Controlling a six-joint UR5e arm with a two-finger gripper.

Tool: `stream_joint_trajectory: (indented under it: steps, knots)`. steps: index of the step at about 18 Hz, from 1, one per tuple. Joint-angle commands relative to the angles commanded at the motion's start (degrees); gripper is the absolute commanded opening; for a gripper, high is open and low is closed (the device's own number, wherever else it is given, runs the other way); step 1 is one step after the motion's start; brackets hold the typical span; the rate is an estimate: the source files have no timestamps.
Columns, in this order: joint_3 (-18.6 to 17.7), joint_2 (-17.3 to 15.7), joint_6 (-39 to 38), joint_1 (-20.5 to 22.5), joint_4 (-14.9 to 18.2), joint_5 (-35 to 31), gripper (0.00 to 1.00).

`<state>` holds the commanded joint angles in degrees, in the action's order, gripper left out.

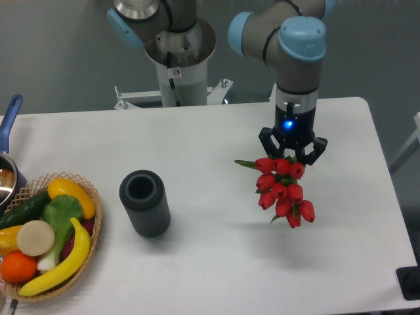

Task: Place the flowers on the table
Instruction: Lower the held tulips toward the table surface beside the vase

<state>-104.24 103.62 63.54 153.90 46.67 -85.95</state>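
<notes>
Tulips hang from the arm above the right side of the table

The gripper points down at a slant with its two fingers drawn in around the top of the flowers, the bunch pinched between them and nothing else in its grasp. The red buds trail below the jaws and slant toward the camera and a little to the picture's right, so the bunch's long axis runs down and forward from the fingers, not flat. A soft shadow lies on the table below and left of the buds, which suggests the flowers hang clear of the white surface. Setting them down looks to call for a descent onto the bare patch beneath. The dark vase and the fruit basket stand well apart to the picture's left.
</notes>
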Motion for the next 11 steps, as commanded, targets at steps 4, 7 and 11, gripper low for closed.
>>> stream_joint_trajectory:
  steps: [4,7,11]
  knots:
    - [0.3,2.6,1.7,-1.1,0.8,-4.0,0.41]
    - [0.3,3.6,2.4,-1.5,0.9,-6.0,0.41]
    - [0.4,5.8,2.5,-1.9,0.9,-6.6,0.42]
